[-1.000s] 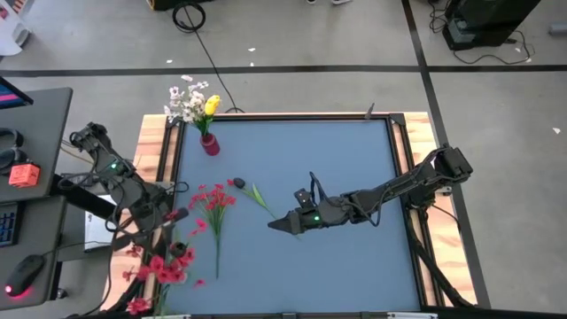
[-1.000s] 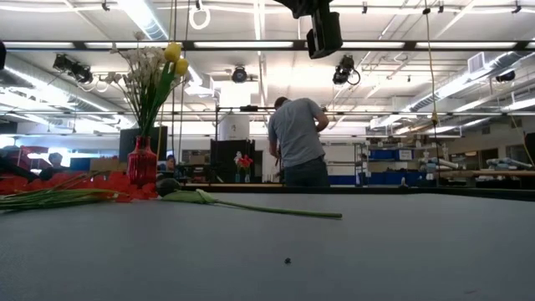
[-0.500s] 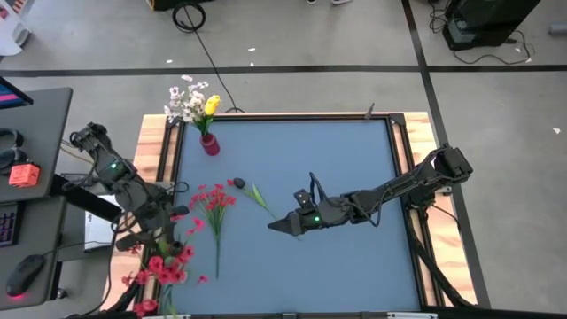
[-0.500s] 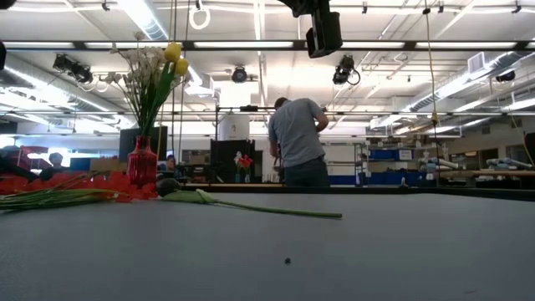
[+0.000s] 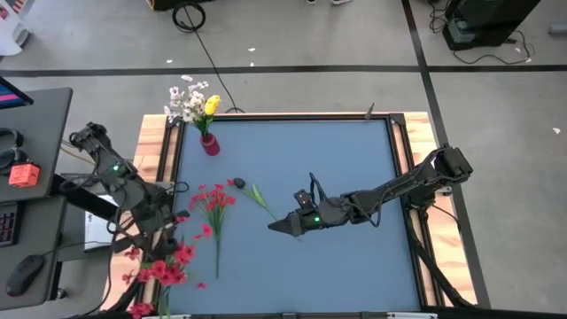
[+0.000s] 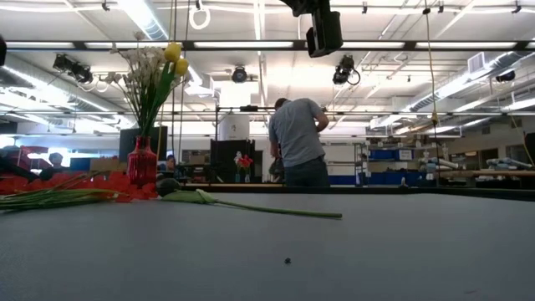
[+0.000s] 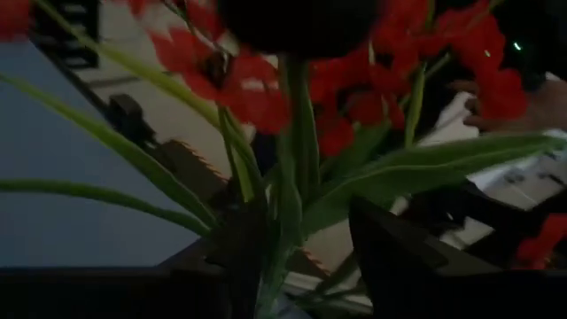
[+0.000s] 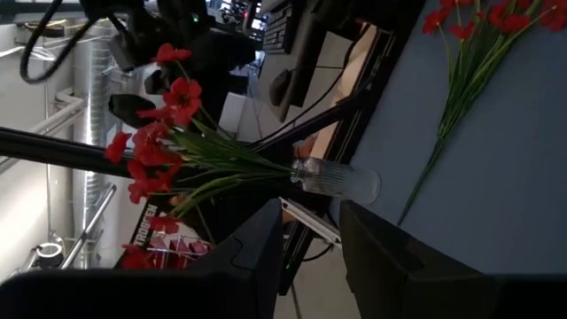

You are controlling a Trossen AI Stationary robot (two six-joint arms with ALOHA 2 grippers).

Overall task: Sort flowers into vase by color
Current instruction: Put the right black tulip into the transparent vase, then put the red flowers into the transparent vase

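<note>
The red vase [image 5: 210, 144] stands at the table's far left, with white blossoms and a yellow tulip [image 5: 193, 102] in it. A red spray [image 5: 213, 206] and a dark-bud flower [image 5: 237, 183] lie flat on the blue surface. At the table's left edge a clear glass vase [image 8: 335, 182] stands upright and holds red flowers [image 8: 159, 133]. My left gripper [image 7: 306, 244] is open there, with their green stems [image 7: 282, 221] between its fingers. My right gripper [image 5: 276, 225] is open over the table's middle, above the stem end of the dark-bud flower, with nothing between its fingers. My left gripper has the green stems of the red flowers [image 7: 275, 266] running up close along the inner side of one finger [image 7: 241, 266]. The other finger stands well apart from them. I cannot tell whether the near finger touches the stems.
A wooden frame [image 5: 155, 159] borders the table. A desk with a mouse [image 5: 22, 275] stands beyond the left edge. A person [image 6: 297, 142] stands in the room behind. Bare blue surface [image 5: 354, 159] lies to the right and far side.
</note>
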